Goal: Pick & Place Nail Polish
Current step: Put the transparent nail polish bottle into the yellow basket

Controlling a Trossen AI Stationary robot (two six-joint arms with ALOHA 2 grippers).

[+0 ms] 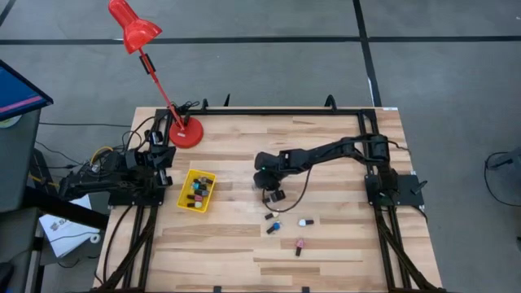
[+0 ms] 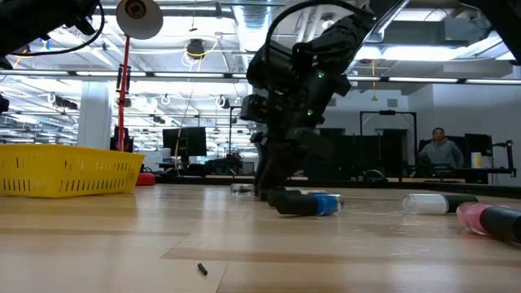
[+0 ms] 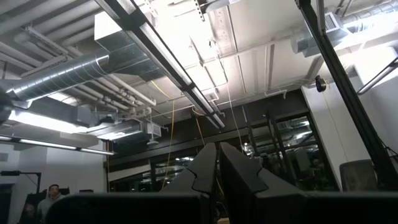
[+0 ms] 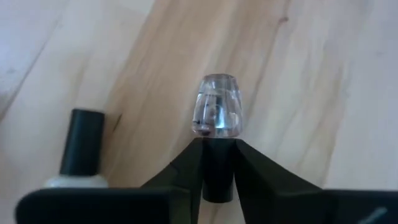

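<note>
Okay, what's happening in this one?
The right arm is reaching across the wooden table, its pincer shut on a clear nail polish bottle by its dark cap, low over the tabletop. A few more bottles lie loose on the wood nearby. Several already sit in the yellow basket on the left side. The left arm is parked by the red lamp, its pincer shut and pointing up at the ceiling.

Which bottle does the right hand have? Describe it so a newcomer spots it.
Start at the yellow plastic basket on the wooden table. Toward mid-table, the right hand pinches a small clear-bodied nail polish bottle by its black cap. The other loose bottles lie ungripped.
</note>
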